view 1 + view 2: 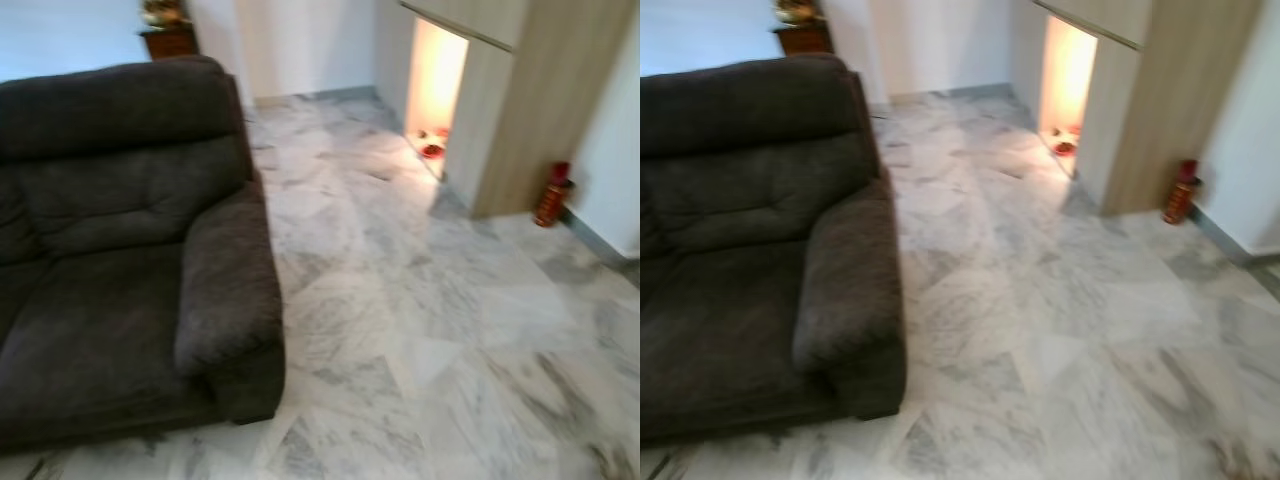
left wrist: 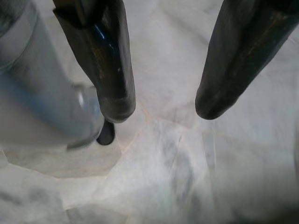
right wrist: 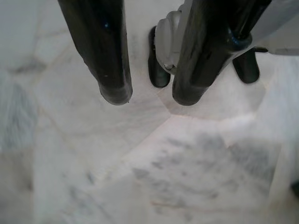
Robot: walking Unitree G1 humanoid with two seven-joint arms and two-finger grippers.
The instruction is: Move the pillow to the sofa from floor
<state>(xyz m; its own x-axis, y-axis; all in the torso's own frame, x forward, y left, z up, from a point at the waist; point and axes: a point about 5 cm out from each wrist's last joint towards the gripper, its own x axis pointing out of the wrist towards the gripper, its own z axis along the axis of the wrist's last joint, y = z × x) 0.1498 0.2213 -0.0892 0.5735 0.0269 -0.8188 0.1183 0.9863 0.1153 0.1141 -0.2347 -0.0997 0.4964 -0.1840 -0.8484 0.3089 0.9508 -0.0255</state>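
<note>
Sofa (image 1: 120, 250) of dark grey fabric stands on the marble floor (image 1: 420, 330), its seat bare. Beyond it, a lit cabinet niche (image 1: 437, 85) holds small red items, too blurred to name. Left hand (image 2: 161, 105) and right hand (image 3: 147, 95) hang over floor tiles, fingers apart, gripping nothing.

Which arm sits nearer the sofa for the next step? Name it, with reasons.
Left, tentatively. The sofa lies on the robot's left, with marble floor to its right. The left gripper and right gripper both hang open and empty over the floor, so nothing else separates them.
</note>
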